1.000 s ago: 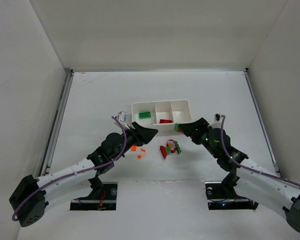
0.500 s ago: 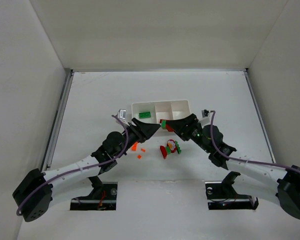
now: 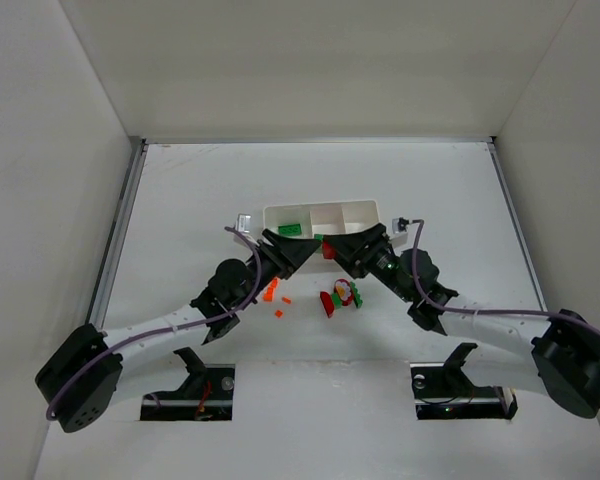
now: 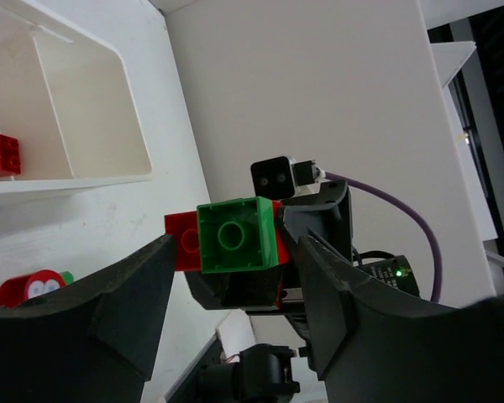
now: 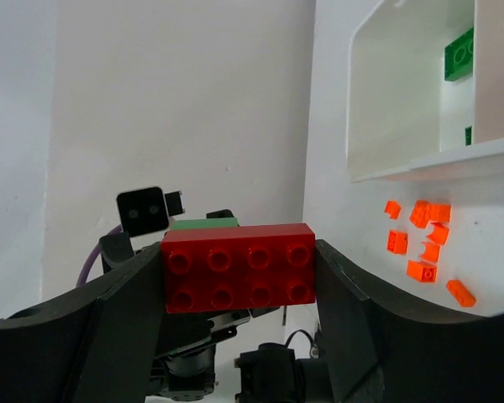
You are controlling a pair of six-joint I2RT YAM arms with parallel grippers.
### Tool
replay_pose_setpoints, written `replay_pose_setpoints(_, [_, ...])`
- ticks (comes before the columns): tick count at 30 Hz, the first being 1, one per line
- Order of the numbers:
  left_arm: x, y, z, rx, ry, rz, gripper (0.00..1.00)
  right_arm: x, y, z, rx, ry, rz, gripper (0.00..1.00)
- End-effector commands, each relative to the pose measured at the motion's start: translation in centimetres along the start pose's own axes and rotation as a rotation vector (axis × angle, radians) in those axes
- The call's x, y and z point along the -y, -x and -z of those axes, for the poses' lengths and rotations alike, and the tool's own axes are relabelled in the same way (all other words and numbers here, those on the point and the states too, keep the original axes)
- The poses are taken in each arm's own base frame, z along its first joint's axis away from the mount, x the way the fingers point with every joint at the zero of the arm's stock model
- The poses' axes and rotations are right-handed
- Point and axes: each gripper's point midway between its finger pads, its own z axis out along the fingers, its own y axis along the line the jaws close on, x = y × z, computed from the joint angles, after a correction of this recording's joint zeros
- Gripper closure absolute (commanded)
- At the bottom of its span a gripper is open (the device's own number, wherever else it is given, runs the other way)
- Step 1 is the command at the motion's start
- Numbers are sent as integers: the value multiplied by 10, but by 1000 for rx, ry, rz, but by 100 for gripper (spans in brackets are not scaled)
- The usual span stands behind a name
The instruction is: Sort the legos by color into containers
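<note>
My right gripper [image 3: 332, 248] is shut on a red brick [image 5: 238, 267] with a green brick [image 4: 235, 235] stuck to its back. It holds them in the air just in front of the white tray [image 3: 320, 207]. My left gripper [image 3: 308, 250] meets it tip to tip. Its jaws stand open on either side of the green brick with small gaps. The tray's left compartment holds a green brick [image 3: 289, 230], and a red brick [image 4: 0, 153] lies in the middle one. Orange bits [image 3: 270, 293] lie on the table by the left arm.
A small pile [image 3: 342, 297] of red and green pieces with a round white one lies on the table in front of the tray. The tray's right compartment [image 3: 362, 218] shows no bricks. White walls close in the table on three sides.
My right gripper has carried the red and green bricks left and toward the tray. My left gripper has moved up to meet it, so the two now face each other tip to tip.
</note>
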Motion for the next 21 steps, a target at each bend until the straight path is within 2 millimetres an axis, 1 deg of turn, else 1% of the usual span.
replay_pose_setpoints(1, [45, 14, -7, 30, -147, 44, 45, -41, -3, -3, -11, 143, -38, 52])
replay_pose_setpoints(7, [44, 16, -10, 34, -155, 70, 55, -39, -6, -6, -24, 150, -63, 52])
replay_pose_setpoints(11, [44, 21, -9, 48, -157, 69, 65, -34, -7, -6, -27, 145, -71, 52])
replay_pose_setpoints(16, [39, 25, -7, 60, -143, 62, 78, -29, -8, -4, -27, 134, -71, 52])
replay_pose_setpoints(21, [30, 33, -5, 81, -122, 60, 83, -26, -3, 1, -15, 130, -70, 52])
